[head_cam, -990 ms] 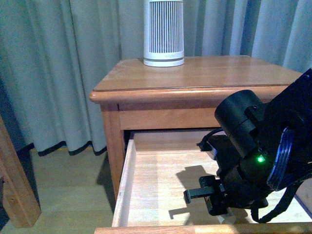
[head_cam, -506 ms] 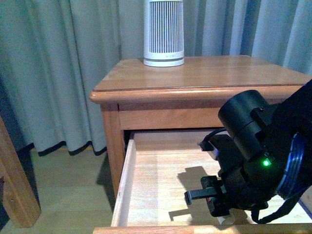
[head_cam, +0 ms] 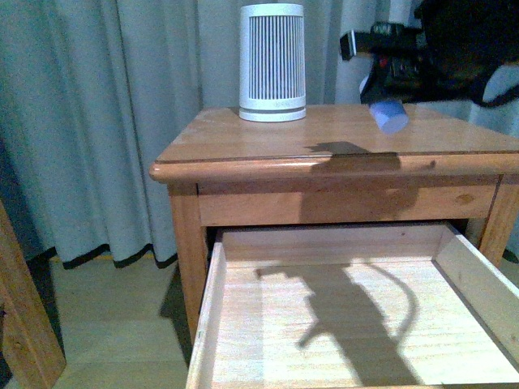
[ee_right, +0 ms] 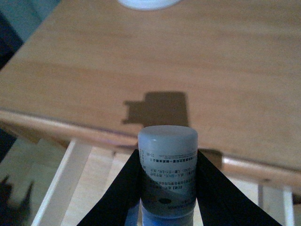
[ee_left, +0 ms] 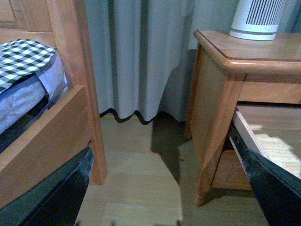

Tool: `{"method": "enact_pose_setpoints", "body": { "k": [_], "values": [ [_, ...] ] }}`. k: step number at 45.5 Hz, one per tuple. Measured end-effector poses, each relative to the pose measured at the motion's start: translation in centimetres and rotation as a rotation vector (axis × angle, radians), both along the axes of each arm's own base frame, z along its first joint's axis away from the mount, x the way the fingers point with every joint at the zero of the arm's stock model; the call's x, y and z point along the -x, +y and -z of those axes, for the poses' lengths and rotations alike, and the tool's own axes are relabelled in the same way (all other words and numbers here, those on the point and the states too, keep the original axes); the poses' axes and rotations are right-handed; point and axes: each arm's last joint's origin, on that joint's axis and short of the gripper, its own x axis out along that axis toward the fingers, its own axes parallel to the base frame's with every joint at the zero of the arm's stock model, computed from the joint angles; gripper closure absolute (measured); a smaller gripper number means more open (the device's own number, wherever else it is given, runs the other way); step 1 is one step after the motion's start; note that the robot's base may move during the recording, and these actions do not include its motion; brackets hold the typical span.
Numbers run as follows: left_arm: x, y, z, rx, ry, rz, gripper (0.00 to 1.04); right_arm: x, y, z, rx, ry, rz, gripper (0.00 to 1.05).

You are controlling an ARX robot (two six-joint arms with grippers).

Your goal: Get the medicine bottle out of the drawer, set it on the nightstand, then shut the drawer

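Observation:
My right gripper (head_cam: 388,97) is shut on the medicine bottle (head_cam: 389,115), a small white cylinder, and holds it tilted in the air above the right part of the nightstand (head_cam: 324,134) top. In the right wrist view the bottle (ee_right: 168,160) sits between the two black fingers (ee_right: 117,193), above the top's front edge (ee_right: 155,84). The upper drawer (head_cam: 212,308) stands pulled out, its pale wood floor bare. My left gripper (ee_left: 167,197) is open, low over the floor beside the nightstand (ee_left: 221,94).
A large white ribbed cylinder (head_cam: 272,61) stands at the back of the nightstand top. Grey curtains (head_cam: 105,105) hang behind. A wooden bed frame (ee_left: 70,94) with a checked mattress (ee_left: 23,61) stands to the left across a strip of floor.
My right arm has risen out of the drawer with the bottle and now holds it over the nightstand top. The drawer is left open and empty.

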Motion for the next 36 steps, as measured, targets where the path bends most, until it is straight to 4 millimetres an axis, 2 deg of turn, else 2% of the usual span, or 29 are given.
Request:
{"method": "enact_pose_setpoints", "body": {
  "k": [4, 9, 17, 28, 32, 36],
  "values": [
    [0.0, 0.0, 0.0, 0.000, 0.000, 0.000, 0.07, -1.6, -0.3, -1.5, 0.017, -0.017, 0.020, 0.76],
    [0.0, 0.0, 0.0, 0.000, 0.000, 0.000, 0.07, -4.2, -0.4, -2.2, 0.036, -0.003, 0.044, 0.76],
    [0.0, 0.0, 0.0, 0.000, 0.000, 0.000, 0.07, -8.5, -0.2, -0.9, 0.087, 0.050, 0.085, 0.76],
    [0.0, 0.0, 0.0, 0.000, 0.000, 0.000, 0.07, -12.4, 0.5, 1.0, 0.122, 0.147, 0.121, 0.76],
    [0.0, 0.0, 0.0, 0.000, 0.000, 0.000, 0.07, -13.3, 1.1, 0.0, 0.122, 0.103, 0.131, 0.59],
    [0.0, 0.0, 0.0, 0.000, 0.000, 0.000, 0.07, -12.9, 1.6, -2.0, 0.091, 0.025, 0.108, 0.39]
  ]
}}
